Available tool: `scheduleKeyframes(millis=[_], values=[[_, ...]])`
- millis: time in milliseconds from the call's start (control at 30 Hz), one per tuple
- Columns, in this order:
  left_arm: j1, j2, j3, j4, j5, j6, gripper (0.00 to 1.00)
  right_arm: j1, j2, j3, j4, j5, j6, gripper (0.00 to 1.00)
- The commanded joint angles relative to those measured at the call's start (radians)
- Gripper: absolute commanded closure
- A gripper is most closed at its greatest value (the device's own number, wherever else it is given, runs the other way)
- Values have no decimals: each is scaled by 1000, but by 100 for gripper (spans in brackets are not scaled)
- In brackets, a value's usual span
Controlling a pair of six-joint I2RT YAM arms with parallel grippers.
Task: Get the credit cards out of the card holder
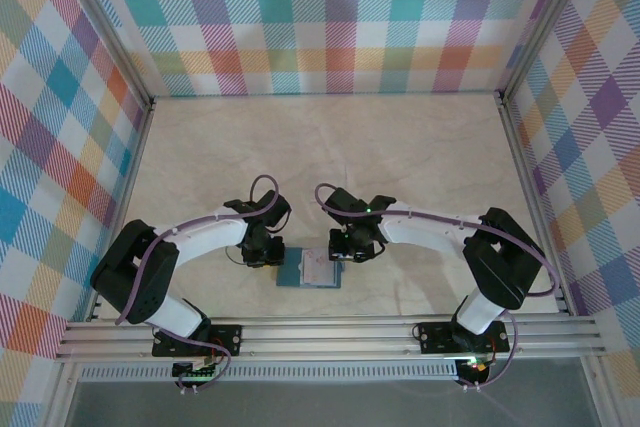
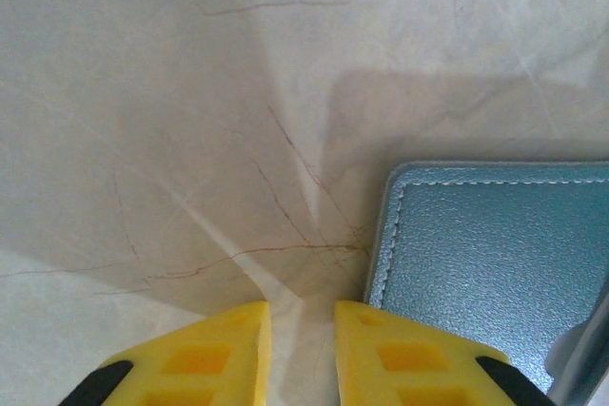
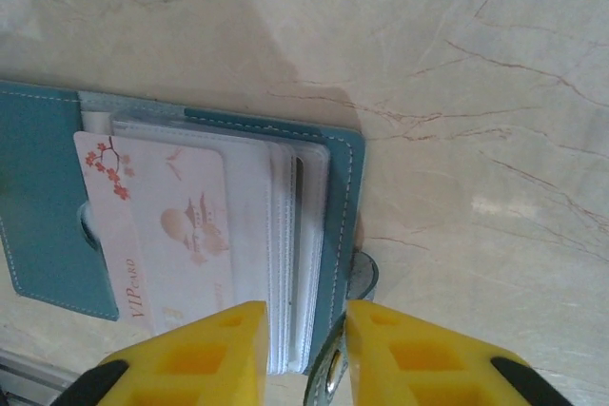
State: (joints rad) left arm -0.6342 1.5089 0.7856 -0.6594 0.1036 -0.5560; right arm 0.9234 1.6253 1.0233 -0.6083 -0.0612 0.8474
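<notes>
Right claw (image 3: 304, 339), narrowly parted and empty, hangs over the right edge of the open card holder (image 3: 38, 197), near centre of the worktop (image 3: 457, 140). Best to pinch the pale credit card (image 3: 181, 225) by its exposed edge. Left claw (image 2: 303, 339), also narrow and empty, could pin the left cover.

The words "VIP CARD" stand in reddish letters on the pale credit card (image 3: 176, 225) tucked in the open card holder (image 3: 38, 197). In the right wrist view they sit at the card's seven o'clock corner and run up toward twelve o'clock. A small mark beside them, toward five o'clock, is too blurred to read.
</notes>
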Motion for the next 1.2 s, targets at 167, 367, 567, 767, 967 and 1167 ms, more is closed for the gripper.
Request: scheduleKeyframes(millis=[167,367,567,767,967,1167], values=[[-10,-62,14,-52,-28,3,72,1,-28,41,-75,3,-24,63],[-10,-134,61,-106,-43,2,71,0,-78,57,-125,37,-29,59],[-10,-196,104,-137,-50,0,70,-1,-113,68,-147,50,-25,56],[-10,-207,142,-162,-55,5,70,0,-135,81,-168,59,-26,54],[-10,-224,161,-166,-44,3,66,0,-169,97,-173,52,-30,53],[-10,-226,182,-169,-38,-1,66,0,-177,129,-185,47,-38,52]])
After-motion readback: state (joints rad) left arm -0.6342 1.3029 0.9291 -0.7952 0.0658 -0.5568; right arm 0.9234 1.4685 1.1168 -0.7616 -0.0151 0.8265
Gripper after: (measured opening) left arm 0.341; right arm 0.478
